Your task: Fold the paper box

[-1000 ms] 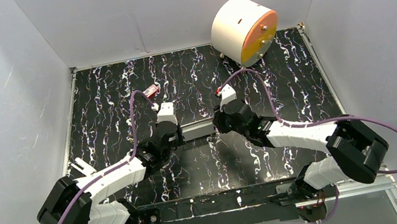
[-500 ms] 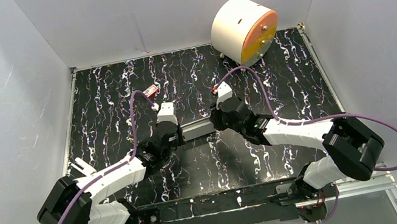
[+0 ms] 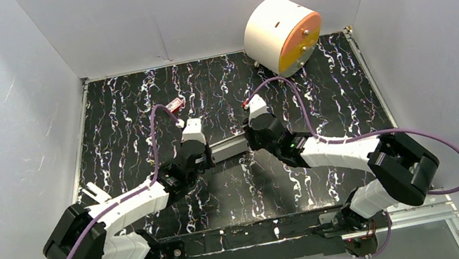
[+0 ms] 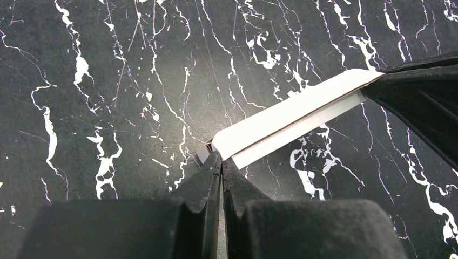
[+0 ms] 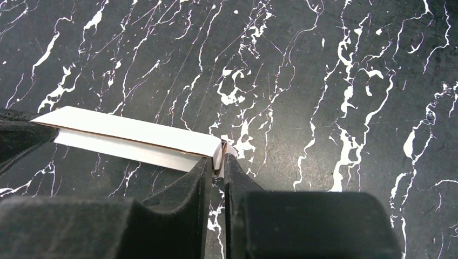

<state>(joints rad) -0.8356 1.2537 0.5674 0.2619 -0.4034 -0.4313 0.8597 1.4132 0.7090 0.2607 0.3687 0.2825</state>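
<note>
Box [image 3: 228, 147], folded into a narrow white bar, spanned the gap between the two pincers, low over the tabletop [image 3: 125, 119]; whether it touched could not be told. The left pincer [image 4: 221, 162] was pressed together on one end corner, and the right pincer [image 5: 216, 162] was pinched nearly together on the opposite end flap. Such thin card looked light, springy and easily creased, and slick enough to slip from a corner nip. Holds set deeper, beside the fold lines, would likely be surer.

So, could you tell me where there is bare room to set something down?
Bare table: back-left, between the wall and the red item; right, between the white cylinder and the right arm; near-centre, between the arms. Crowded mid-table, where left gripper and right gripper pinch the paper box.
</note>
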